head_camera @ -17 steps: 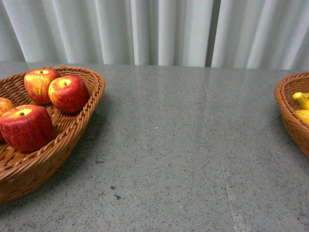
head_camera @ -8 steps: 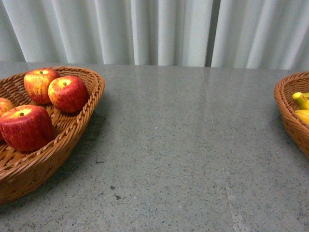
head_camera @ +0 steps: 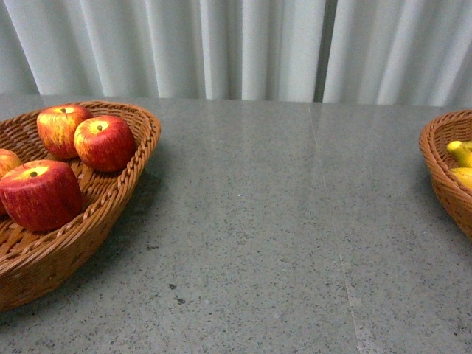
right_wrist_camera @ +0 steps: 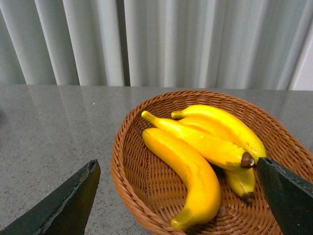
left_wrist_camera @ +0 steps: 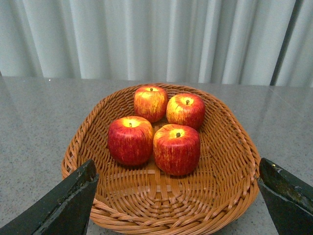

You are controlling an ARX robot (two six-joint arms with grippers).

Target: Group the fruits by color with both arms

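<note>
Several red apples [left_wrist_camera: 176, 149] lie in a brown wicker basket [left_wrist_camera: 234, 181] in the left wrist view. The same apples [head_camera: 40, 194] show in the basket [head_camera: 110, 214] at the left of the front view. Several yellow bananas [right_wrist_camera: 188, 171] lie in another wicker basket [right_wrist_camera: 122, 171] in the right wrist view; their tips [head_camera: 461, 153] show at the right edge of the front view in its basket [head_camera: 442, 184]. My left gripper [left_wrist_camera: 178, 203] is open and empty before the apple basket. My right gripper [right_wrist_camera: 181, 200] is open and empty before the banana basket. Neither arm shows in the front view.
The grey speckled table [head_camera: 258, 221] stretches between the two baskets. A pale pleated curtain [head_camera: 243, 44] hangs behind the table's far edge.
</note>
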